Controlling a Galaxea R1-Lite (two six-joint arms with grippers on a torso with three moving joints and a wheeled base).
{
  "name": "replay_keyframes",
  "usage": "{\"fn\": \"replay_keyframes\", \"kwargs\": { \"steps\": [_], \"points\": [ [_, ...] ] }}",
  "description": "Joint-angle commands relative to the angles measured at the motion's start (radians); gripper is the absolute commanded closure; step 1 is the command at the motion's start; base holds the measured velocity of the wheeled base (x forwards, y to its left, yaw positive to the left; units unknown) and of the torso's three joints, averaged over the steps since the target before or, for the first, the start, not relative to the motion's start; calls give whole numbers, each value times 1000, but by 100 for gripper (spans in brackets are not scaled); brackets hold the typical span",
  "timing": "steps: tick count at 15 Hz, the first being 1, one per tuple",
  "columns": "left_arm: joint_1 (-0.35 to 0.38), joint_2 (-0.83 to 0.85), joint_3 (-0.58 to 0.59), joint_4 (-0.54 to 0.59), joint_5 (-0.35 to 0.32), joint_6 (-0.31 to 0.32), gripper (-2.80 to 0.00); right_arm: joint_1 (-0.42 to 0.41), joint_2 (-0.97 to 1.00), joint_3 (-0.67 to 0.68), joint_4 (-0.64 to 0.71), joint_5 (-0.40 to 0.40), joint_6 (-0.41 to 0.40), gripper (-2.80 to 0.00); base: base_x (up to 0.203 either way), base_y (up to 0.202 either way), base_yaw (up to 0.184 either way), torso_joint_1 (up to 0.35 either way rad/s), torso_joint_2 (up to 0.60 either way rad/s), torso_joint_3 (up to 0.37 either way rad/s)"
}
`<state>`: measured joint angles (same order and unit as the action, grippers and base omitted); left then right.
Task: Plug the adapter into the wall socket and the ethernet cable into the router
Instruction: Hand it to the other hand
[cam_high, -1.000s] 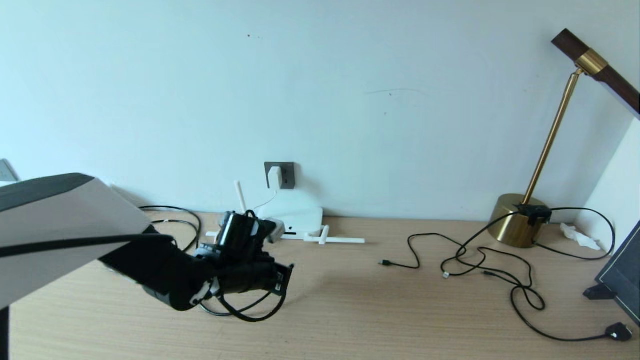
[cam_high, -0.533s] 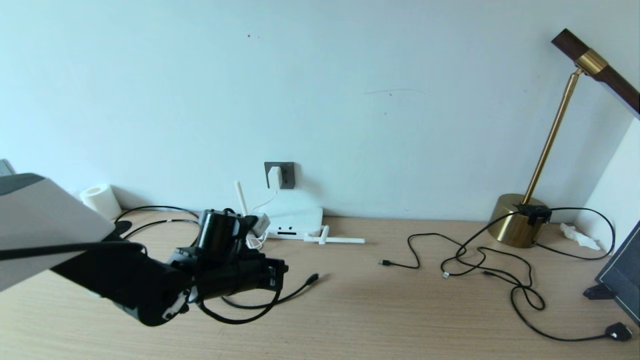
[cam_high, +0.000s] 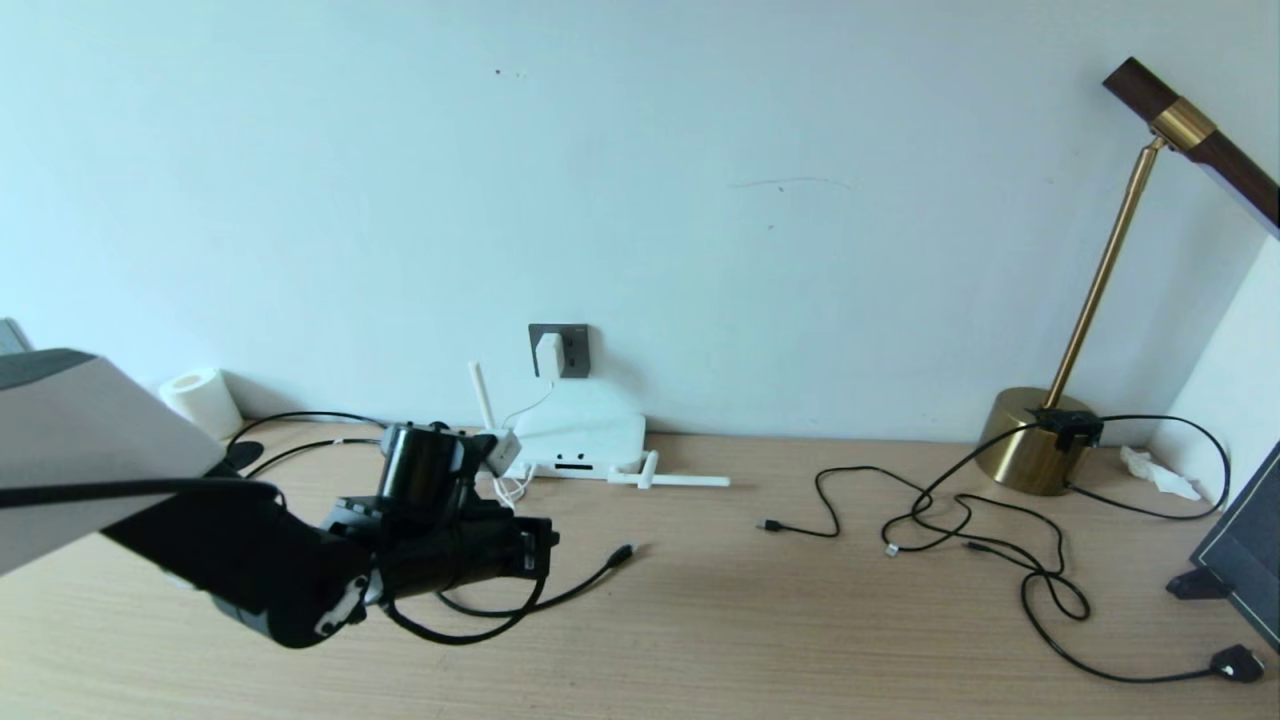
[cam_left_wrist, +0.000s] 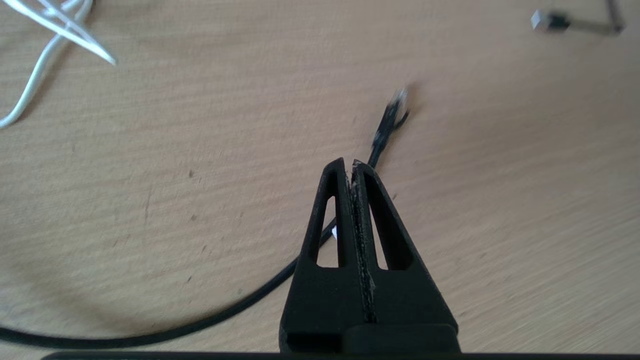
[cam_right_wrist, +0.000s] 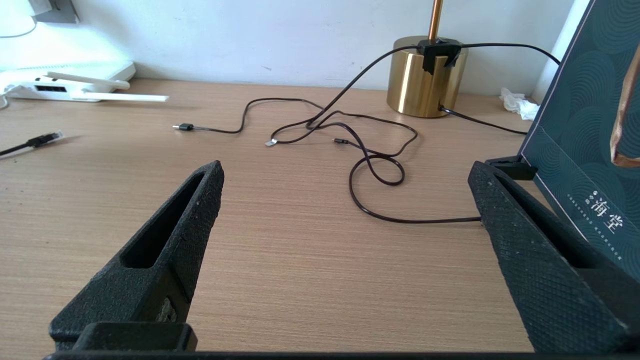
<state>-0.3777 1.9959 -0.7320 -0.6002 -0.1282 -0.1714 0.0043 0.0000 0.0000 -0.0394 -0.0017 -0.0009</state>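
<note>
Left tool (cam_left_wrist: 352, 167) is clenched tight above the ethernet cable (cam_left_wrist: 240, 307), a short way behind the clip plug (cam_high: 622, 552); the plug pokes out just ahead of the fingertips, on the table (cam_high: 800, 640). Over the last second the left arm has pulled back and away from the router (cam_high: 585, 445), leaving the plug end loose on the table in open view. The cable's slack loops below and behind the tool. The router's dark ports sit beyond the tool toward the wall, near but not aligned with the plug.

Adapter (cam_high: 549, 354) is already seated in the wall socket (cam_high: 560, 350), well beyond the tool, so that half looks done.

Right tool (cam_right_wrist: 345, 210) is parked with fingers spread wide, nothing in it.

Read: cable still to be grasped, likely repositioning before lining the plug up with a port.
</note>
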Motion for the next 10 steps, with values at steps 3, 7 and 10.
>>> {"fn": "replay_keyframes", "kwargs": {
  "steps": [3, 7, 10],
  "points": [
    [0, -9, 65, -50, 64, 275, 0, 0, 2, 12, -1, 0, -1, -280, 0, 0, 0, 0, 0, 0],
    [-6, 32, -62, 53, 47, 478, -280, 0, 2, 12, -2, 0, -1, -280, 0, 0, 0, 0, 0, 0],
    [-21, 40, -213, 254, -24, 553, -280, 0, 2, 12, -1, 0, -1, -280, 0, 0, 0, 0, 0, 0]
  ]
}}
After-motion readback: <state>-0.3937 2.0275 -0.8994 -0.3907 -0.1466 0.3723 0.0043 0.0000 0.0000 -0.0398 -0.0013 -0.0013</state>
